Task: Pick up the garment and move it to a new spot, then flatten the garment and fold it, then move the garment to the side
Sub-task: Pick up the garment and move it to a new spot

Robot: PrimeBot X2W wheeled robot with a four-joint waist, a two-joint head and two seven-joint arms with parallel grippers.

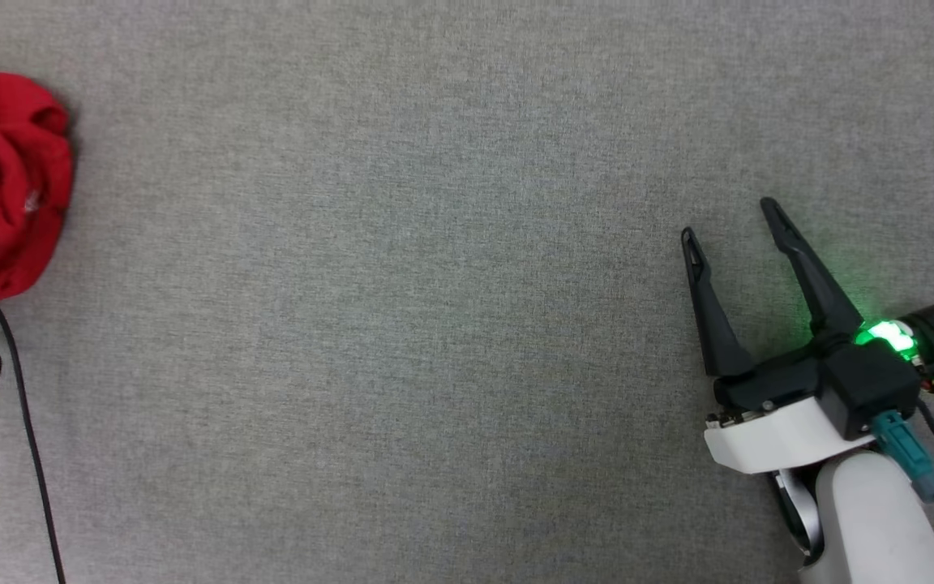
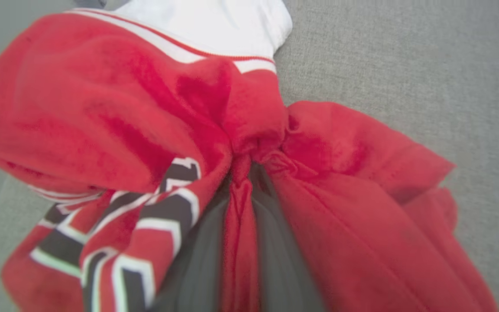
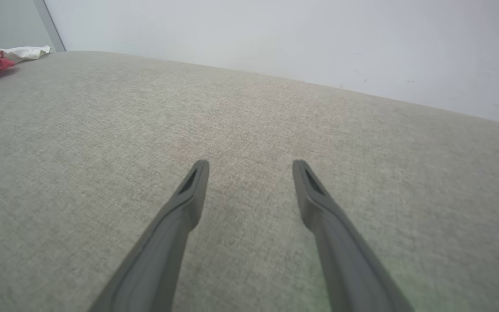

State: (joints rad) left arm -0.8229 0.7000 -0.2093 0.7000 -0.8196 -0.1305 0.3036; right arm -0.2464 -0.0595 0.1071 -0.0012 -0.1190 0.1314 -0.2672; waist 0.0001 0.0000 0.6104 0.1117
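On the grey tabletop [image 1: 434, 324], the crumpled red garment [image 1: 5, 178] lay bunched toward the far left corner. The left gripper [image 2: 245, 173] was pinched on a central fold of its cloth. A clean move likely called for a firm hold and a straight lift before carrying. The right gripper [image 1: 726, 219] sat spread open, low over bare tabletop toward the right edge, angled slightly leftward.

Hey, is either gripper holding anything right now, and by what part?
The left gripper pinches the garment by a bunched fold of its red body fabric. The right gripper is open and holds nothing.
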